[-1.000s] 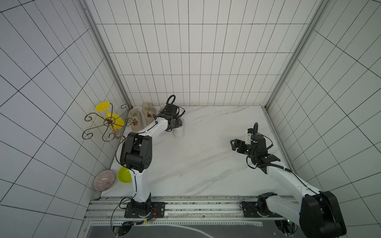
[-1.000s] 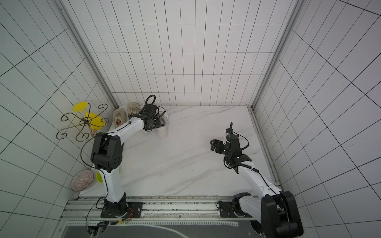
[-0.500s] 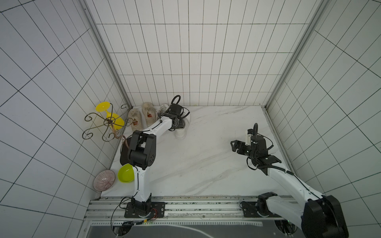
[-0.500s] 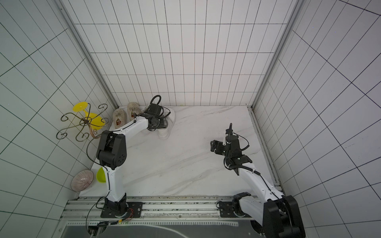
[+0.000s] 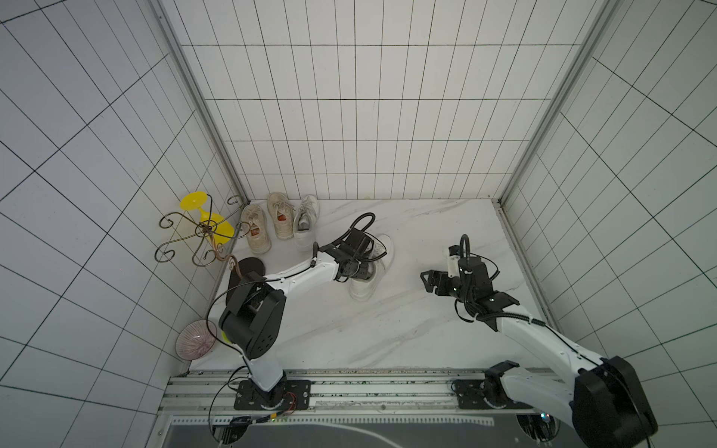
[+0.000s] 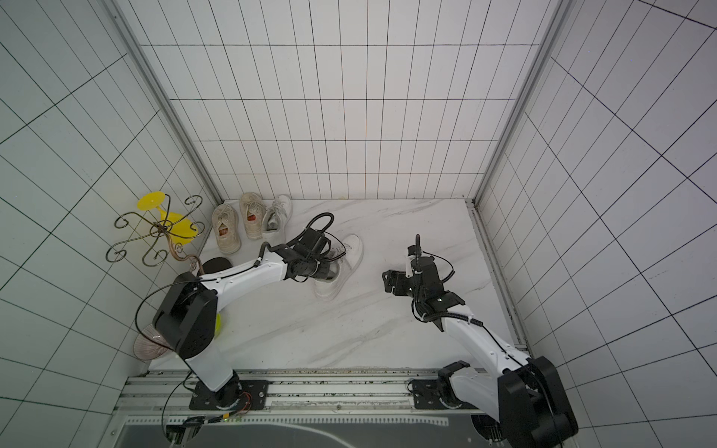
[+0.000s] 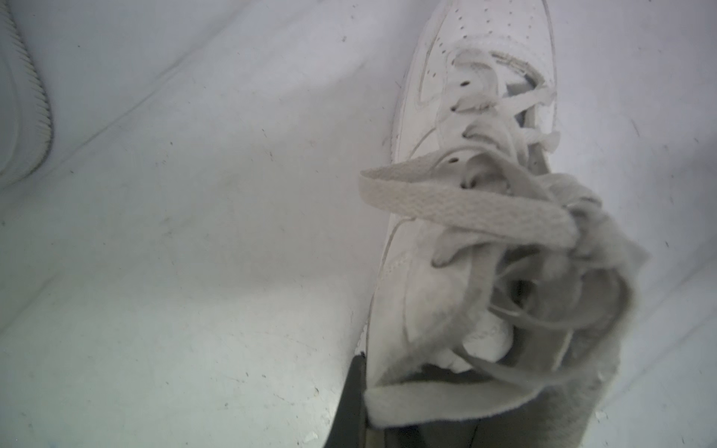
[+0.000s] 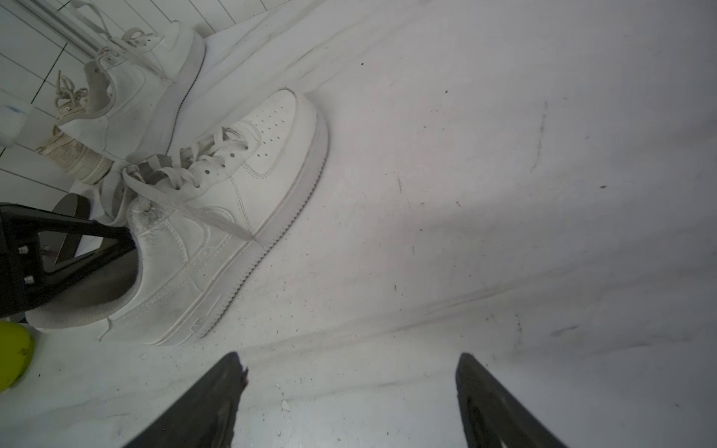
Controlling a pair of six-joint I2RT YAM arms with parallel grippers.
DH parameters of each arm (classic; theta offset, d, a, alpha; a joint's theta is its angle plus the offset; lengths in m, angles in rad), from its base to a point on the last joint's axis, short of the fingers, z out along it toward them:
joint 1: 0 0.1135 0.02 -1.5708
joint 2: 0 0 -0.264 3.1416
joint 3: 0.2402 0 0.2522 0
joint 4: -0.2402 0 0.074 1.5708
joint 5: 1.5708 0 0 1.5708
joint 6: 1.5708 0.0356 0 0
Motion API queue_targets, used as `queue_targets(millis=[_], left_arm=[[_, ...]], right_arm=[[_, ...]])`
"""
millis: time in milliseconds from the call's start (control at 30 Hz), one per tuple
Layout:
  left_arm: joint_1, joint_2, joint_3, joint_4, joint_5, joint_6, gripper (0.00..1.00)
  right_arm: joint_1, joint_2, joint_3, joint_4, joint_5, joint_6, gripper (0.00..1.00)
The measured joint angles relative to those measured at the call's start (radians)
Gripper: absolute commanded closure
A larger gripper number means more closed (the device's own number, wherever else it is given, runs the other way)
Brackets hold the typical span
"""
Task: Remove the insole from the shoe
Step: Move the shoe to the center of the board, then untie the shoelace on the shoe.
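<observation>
A white lace-up shoe [image 5: 368,279] [image 6: 337,277] stands near the middle of the marble table in both top views, toe toward the back right. My left gripper [image 5: 361,271] [image 7: 359,407] is shut on its heel-side collar, with one dark finger [image 7: 351,399] against the outer wall. In the right wrist view the shoe [image 8: 232,217] shows from the side, the left gripper [image 8: 58,248] at its opening. Tongue and laces hide the insole. My right gripper [image 5: 426,281] [image 8: 349,364] hovers open and empty to the shoe's right.
Three more shoes [image 5: 280,219] line the back left corner. A wire stand with a yellow glass [image 5: 200,229] is at the left wall. A dark flat oval piece [image 5: 250,267], a pink bowl [image 5: 194,343] and a yellow-green bowl [image 8: 11,357] lie along the left edge.
My left gripper has shut on the shoe and dragged it from the back left toward the middle. The right gripper has moved a little left, toward the shoe, its jaws slightly narrower.
</observation>
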Motion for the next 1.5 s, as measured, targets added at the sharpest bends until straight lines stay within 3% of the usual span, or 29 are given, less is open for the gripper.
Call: queue_targets(millis=[333,467,700,967,1167,1500], left_arm=[[-0.046,-0.168,-0.203,0.114,0.049,0.037,0.66],[-0.046,-0.23,-0.27,0.174,0.055,0.043,0.61],[-0.046,-0.257,-0.33,0.263,0.071,0.045,0.61],[-0.046,-0.257,-0.347,0.311,0.089,0.064,0.75],[-0.045,-0.252,-0.348,0.335,0.088,0.084,0.81],[-0.044,-0.235,-0.348,0.363,0.087,0.097,0.82]], right_arm=[[0.136,0.064,0.0,0.071,-0.1,-0.062,0.31],[0.166,0.114,0.023,0.074,-0.144,-0.09,0.39],[0.174,0.246,0.182,0.058,-0.2,-0.13,0.49],[0.182,0.365,0.325,0.041,-0.222,-0.158,0.58],[0.199,0.422,0.374,0.015,-0.222,-0.172,0.64],[0.201,0.441,0.392,-0.017,-0.22,-0.184,0.84]])
